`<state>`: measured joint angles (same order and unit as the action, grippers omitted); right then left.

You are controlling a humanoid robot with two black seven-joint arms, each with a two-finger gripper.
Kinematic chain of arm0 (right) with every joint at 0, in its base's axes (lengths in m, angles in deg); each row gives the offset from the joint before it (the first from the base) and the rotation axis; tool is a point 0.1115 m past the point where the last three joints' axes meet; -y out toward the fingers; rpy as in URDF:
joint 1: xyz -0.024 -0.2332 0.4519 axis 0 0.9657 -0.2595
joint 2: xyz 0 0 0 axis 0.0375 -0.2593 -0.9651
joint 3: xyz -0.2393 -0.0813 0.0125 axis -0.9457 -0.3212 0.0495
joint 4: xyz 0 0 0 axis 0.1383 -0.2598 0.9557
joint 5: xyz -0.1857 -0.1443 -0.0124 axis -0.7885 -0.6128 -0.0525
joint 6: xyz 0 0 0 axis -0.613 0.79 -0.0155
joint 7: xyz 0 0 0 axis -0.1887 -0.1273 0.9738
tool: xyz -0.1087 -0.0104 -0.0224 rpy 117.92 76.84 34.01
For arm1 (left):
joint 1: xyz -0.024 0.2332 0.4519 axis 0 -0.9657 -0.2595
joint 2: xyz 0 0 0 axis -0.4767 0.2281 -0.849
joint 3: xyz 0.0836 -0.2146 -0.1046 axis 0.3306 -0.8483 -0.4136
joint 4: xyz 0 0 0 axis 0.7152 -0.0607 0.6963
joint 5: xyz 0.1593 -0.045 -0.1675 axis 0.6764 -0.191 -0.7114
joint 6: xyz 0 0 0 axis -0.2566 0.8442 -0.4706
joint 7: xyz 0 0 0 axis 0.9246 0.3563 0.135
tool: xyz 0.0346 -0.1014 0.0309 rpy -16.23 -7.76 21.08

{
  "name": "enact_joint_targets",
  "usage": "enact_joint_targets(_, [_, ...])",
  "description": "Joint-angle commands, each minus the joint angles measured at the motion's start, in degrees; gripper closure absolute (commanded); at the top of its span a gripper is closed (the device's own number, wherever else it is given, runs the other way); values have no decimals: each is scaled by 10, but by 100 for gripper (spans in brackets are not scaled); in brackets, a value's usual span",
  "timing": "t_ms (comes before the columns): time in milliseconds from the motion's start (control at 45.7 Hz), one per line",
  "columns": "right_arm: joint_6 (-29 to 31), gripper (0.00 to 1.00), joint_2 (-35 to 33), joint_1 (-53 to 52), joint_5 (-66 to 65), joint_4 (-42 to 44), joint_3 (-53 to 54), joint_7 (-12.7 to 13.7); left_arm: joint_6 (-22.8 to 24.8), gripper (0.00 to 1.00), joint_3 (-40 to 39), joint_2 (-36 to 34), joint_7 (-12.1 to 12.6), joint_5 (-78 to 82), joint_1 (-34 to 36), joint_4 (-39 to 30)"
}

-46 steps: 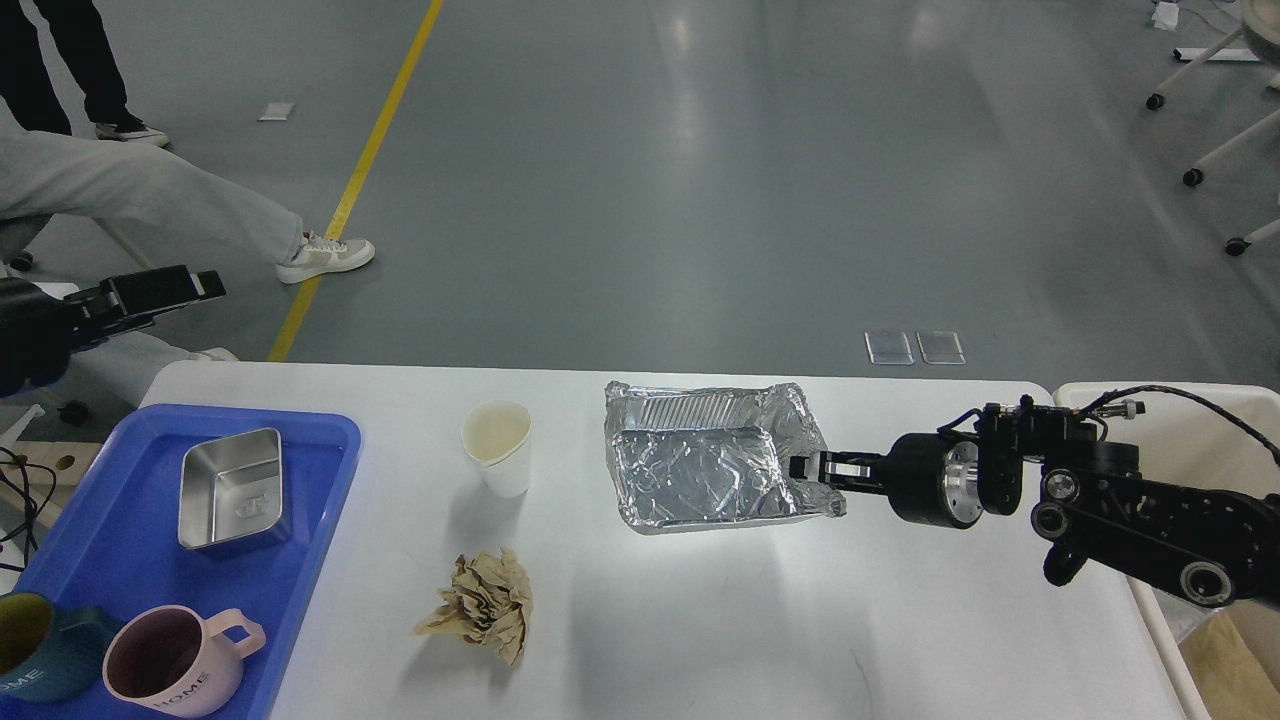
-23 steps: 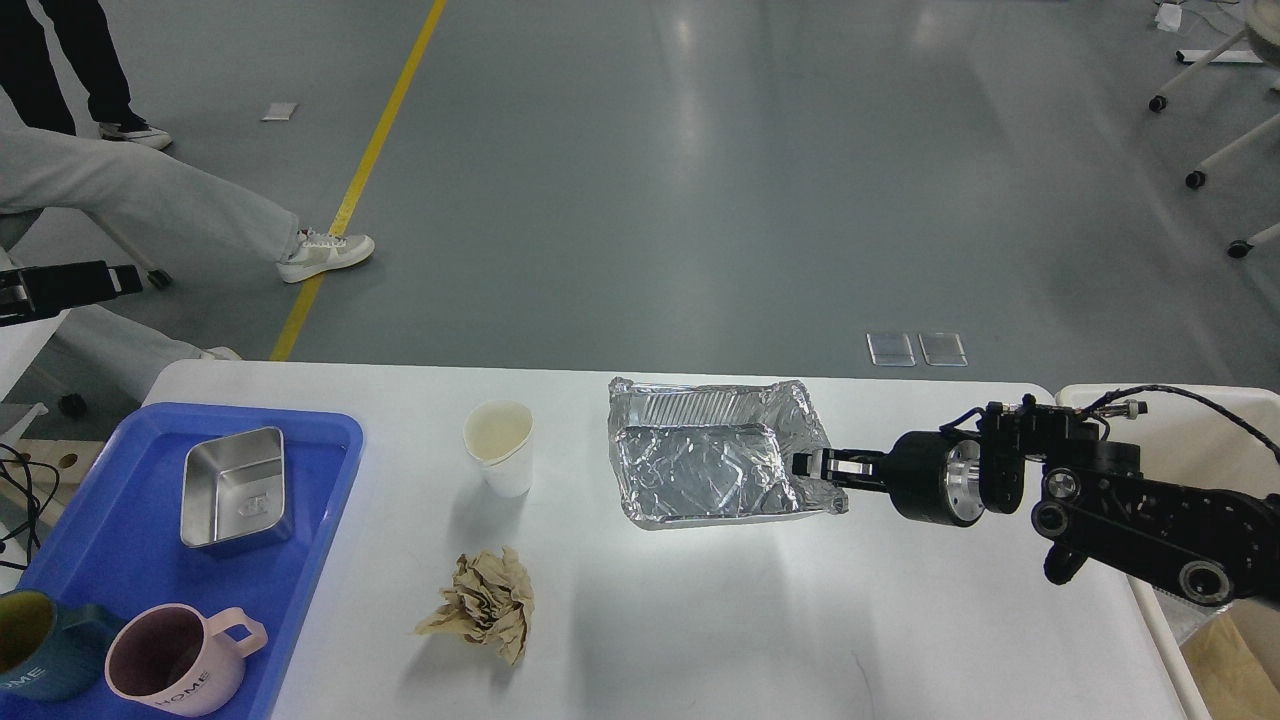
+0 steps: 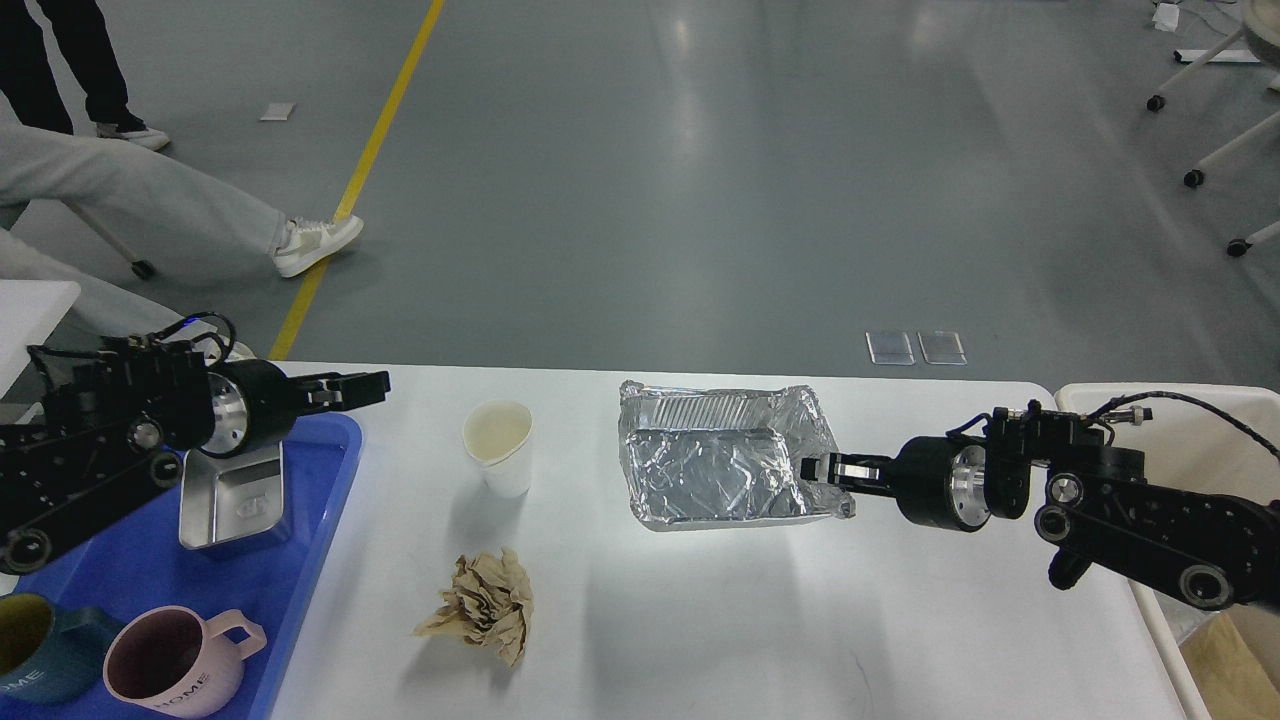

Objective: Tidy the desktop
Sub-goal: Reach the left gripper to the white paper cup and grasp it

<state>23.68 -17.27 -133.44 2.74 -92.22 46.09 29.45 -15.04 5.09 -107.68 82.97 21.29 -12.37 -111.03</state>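
At the far left, a blue plastic tray (image 3: 300, 600) lies on the desktop (image 3: 700, 620), the big white tabletop that fills the lower half of the head view. In the tray's near corner stands a dark teal mug (image 3: 30, 645), its inside yellowish and empty as far as it shows, and just beside it a pink mug (image 3: 175, 662) with a dark purple inside, also empty, its handle pointing right. Farther back in the tray sits a small steel box (image 3: 232, 497), open-topped with nothing in it. Above that box hangs the left gripper (image 3: 350, 388), pointing right past the tray's far edge; it is seen side-on and I cannot tell whether its fingers are apart or together, and it holds nothing that can be seen.

Right of the tray, a white paper cup (image 3: 498, 445) stands upright on the desktop, empty inside. In front of it, nearer the camera, lies a crumpled brown paper wad (image 3: 485, 603).

At the middle right, a crinkled foil tray (image 3: 715, 468) sits lifted and tilted, casting a shadow below; nothing lies in it. The right gripper (image 3: 822, 470) pinches its right rim, fingers closed narrowly on the foil. At the far right edge, a cream-white bin (image 3: 1180, 415) stands beside the desktop, its contents hidden by the arm.
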Motion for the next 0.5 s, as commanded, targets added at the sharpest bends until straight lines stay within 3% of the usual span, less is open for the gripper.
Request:
enact_joint_targets(0, [0, 100, 0, 5, 0, 6, 0, 0, -15, 16, 15, 44, 0, 6, 5, 16])
enact_joint_targets(482, [0, 100, 11, 9, 0, 6, 0, 0, -29, 27, 62, 123, -1, 6, 22, 73])
